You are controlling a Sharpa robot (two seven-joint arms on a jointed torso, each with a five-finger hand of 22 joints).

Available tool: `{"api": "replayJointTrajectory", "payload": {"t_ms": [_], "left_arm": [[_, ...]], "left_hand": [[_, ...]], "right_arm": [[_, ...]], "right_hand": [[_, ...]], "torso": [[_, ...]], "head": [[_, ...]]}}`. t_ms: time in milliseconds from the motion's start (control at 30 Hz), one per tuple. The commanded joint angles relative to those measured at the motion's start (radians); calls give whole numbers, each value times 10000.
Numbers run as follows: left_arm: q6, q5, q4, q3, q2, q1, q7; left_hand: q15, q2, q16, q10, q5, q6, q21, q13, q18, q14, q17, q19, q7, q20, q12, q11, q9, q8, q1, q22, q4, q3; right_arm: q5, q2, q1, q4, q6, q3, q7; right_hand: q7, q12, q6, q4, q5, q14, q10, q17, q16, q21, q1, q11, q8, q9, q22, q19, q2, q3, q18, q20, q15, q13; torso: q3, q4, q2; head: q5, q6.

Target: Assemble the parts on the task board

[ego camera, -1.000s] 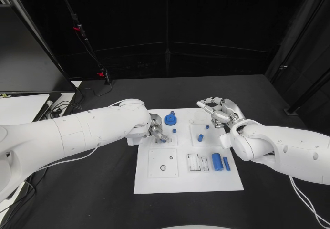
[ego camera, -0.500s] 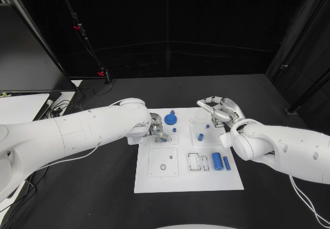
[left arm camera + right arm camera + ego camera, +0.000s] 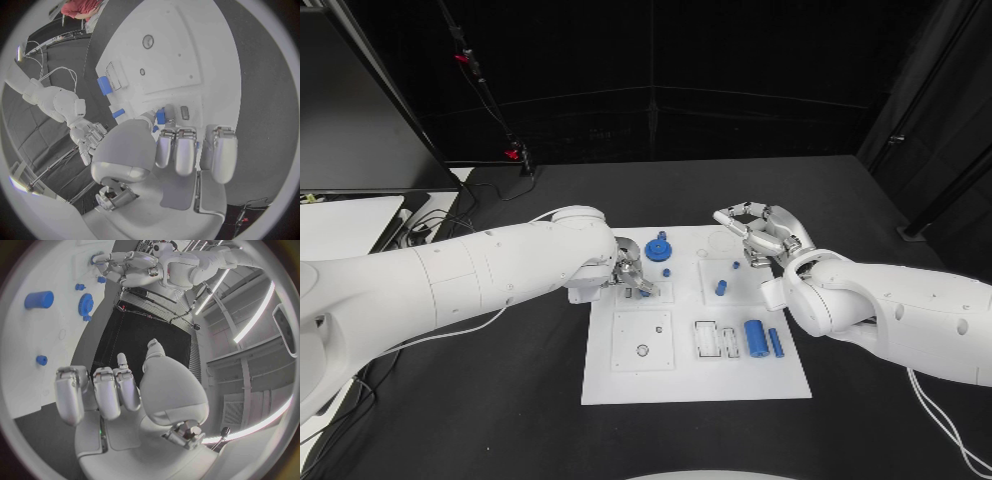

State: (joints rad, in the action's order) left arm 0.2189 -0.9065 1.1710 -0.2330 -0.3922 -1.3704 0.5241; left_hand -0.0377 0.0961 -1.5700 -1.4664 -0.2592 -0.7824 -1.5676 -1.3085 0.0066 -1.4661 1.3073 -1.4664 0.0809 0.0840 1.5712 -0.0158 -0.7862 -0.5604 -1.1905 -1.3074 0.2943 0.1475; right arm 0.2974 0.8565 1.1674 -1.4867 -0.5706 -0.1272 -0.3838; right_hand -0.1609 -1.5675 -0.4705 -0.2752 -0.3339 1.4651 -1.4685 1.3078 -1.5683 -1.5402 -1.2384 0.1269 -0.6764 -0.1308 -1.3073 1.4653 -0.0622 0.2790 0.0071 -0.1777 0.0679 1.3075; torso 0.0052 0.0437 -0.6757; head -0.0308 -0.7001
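Fingertips (image 3: 161,117) of the left hand (image 3: 629,276) pinch a small blue part (image 3: 160,117) and hold it low over the left side of the white task board (image 3: 689,385), beside the blue gear (image 3: 658,249) that stands near the board's far edge. The left wrist view shows the thumb meeting one finger on that part, while the other fingers hang curled beside it. A little way from the pinched piece, a small blue peg (image 3: 666,273) stands in the board, and a second short blue part (image 3: 720,288) stands further toward the board's right side. Nearer the robot, on the board's right half, a large blue cylinder (image 3: 754,339) and a thinner blue pin (image 3: 776,344) lie side by side next to two outlined slots. The right hand (image 3: 762,236) hovers above the board's far right corner with its fingers loosely bent and apart, grasping nothing. Judging from this, the step in hand is seating the pinched part into a socket on the board's left side. The next move likely calls for lining the part upright over its hole, pressing it straight down, then letting go without tipping it.
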Motion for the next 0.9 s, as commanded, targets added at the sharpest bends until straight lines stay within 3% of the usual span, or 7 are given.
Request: {"api": "replayJointTrajectory", "payload": {"t_ms": [33, 200, 333, 500, 900], "left_arm": [[204, 8, 4, -36, -5, 57, 162], [164, 7, 5, -36, -8, 59, 152], [128, 6, 18, -36, -19, 60, 153], [61, 4, 27, -36, -37, 63, 141], [28, 5, 41, -36, -71, 74, 34]], "left_hand": [[99, -5, -8, -1044, 48, 33, -32, -2623, -66, -1047, 2635, -1044, 17, 38, -4, -73, 7, 25, 79, -2634, 8, -48], [125, 64, -8, -1044, 191, 11, -32, -2623, -66, -1047, 2635, -1044, 37, 62, -4, -96, 45, -3, 512, -2634, 7, -465], [146, 80, -8, -1044, 860, -6, -32, -2623, -66, -1047, 2635, -1044, 44, 86, -4, -105, 51, -59, 933, -2634, -5, -920], [157, 86, -8, -1044, 1924, -17, -32, -2623, -66, -1047, 2635, -1044, 48, 104, -4, -111, -45, -255, 1538, -2634, -9, -1679], [163, 152, -8, -1044, 2036, -8, -32, -2623, -66, -1047, 2635, -1044, 46, 111, -4, -110, -88, -346, 1730, -2634, -15, -2039]], "right_arm": [[-14, -7, 16, -23, -19, 5, -61], [-14, -5, 16, -17, -24, 5, -57], [-14, -3, 16, -16, -20, 5, -54], [-14, -6, 16, -6, -18, 5, -53], [-14, -26, 15, 26, -5, 5, -45]], "right_hand": [[-483, -33, -69, -66, -52, 1057, -1023, 2630, -25, 47, -10, 69, -13, 10, -2446, 671, -42, -20, 60, -63, 64, 2633], [-483, -33, -69, -66, -52, 1057, -1023, 2630, -25, 47, -10, 69, -13, 10, -2446, 671, -42, -20, 60, -63, 64, 2633], [-483, -33, -69, -66, -52, 1057, -1023, 2630, -25, 47, -10, 69, -13, 10, -2446, 671, -42, -20, 60, -63, 64, 2633], [-487, -33, -78, -71, -60, 1057, -1023, 2630, -25, 39, -10, 73, -14, 21, -2450, 680, -54, -23, 57, -65, 67, 2633], [-487, -33, -78, -71, -60, 1057, -1023, 2630, -25, 39, -10, 73, -14, 21, -2450, 680, -54, -23, 57, -65, 67, 2633]], "torso": [[-3, -4, 1], [-3, 1, 0], [-5, -3, 0], [2, 3, 7], [-5, -3, 2]], "head": [[2, -18], [-2, -17], [-1, -22], [1, -23], [41, -1]]}}
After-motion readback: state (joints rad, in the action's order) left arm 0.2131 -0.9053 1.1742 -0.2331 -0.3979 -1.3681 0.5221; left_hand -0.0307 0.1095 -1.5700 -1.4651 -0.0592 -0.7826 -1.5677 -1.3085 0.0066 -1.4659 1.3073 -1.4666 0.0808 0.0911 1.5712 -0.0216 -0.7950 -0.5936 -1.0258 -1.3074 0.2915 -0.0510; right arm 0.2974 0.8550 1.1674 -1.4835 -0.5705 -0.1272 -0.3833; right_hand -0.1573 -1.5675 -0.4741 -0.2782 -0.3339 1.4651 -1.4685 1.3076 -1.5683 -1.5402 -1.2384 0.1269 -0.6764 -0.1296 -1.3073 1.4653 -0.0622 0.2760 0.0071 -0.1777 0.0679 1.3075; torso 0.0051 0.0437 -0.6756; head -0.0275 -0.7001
